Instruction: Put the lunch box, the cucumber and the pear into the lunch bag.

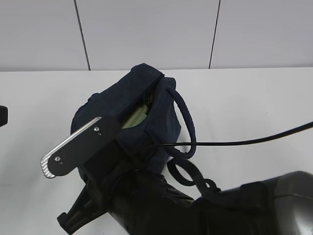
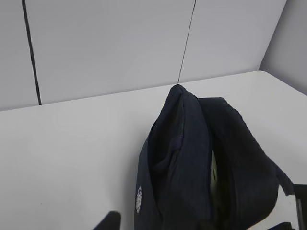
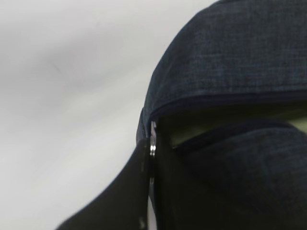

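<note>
Lunch bag (image 1: 161,110) of dark navy fabric, boxy, with a looped padded handle (image 1: 188,125), is seen standing near the middle of the white table (image 1: 254,107), its top opening partly parted. Through the gap a pale sage-green surface (image 1: 133,119) is visible, which is judged to be the lid of the lunch box, already placed inside. No cucumber and no pear is seen on the table in any view; whether they lie inside the bag cannot be told, since the interior is mostly hidden. The loading is therefore judged to be at least partly done, and the closing of the zipper may be the step in hand.

The right end effector (image 3: 149,158) is shown with its fingers pressed together at the end of the bag's opening, and a small glinting metal piece (image 3: 152,143) is pinched between them; this is taken to be the zipper pull, though its shape is too blurred to confirm. The same arm is seen in the exterior view reaching across the front of the bag, a silver-edged black finger (image 1: 73,147) lying over the fabric.

The left end effector is barely in view: only a dark tip (image 2: 109,221) appears at the lower edge of the left wrist view, beside the bag, and nothing is seen to be held by it. Its jaws are understood to stand partly apart.

A small pale round emblem (image 2: 139,200) is seen on the bag's side; no writing on it can be read.
</note>
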{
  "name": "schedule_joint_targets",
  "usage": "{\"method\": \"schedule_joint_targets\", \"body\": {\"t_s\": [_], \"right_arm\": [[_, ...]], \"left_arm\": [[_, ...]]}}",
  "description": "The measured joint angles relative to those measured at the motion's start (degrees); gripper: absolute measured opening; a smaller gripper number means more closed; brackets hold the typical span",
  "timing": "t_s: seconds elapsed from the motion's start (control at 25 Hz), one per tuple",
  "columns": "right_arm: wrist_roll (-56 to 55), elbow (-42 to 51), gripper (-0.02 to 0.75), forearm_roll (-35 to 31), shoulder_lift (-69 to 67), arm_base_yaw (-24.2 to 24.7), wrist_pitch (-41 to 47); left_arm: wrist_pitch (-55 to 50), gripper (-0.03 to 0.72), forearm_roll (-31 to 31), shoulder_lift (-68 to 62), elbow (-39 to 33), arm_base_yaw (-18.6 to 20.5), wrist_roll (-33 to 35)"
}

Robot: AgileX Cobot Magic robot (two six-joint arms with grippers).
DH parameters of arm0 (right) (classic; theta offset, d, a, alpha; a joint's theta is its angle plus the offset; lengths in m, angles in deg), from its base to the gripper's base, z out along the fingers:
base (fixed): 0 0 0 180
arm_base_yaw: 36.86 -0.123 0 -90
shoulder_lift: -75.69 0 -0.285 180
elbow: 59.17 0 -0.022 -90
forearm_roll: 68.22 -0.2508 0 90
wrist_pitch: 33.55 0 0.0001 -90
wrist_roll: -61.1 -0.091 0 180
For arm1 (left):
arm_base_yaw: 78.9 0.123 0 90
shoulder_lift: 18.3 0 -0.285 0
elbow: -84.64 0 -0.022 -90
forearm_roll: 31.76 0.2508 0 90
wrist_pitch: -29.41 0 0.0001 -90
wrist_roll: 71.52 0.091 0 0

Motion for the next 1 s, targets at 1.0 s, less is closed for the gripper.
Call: {"method": "schedule_joint_targets", "body": {"t_s": [1.0], "right_arm": [[5.7, -2.4, 0.0, -6.5, 5.8, 0.0, -1.6]], "left_arm": [[-15.7, 0.287, -7.6, -22.1, 2.7, 0.0, 23.1]]}}
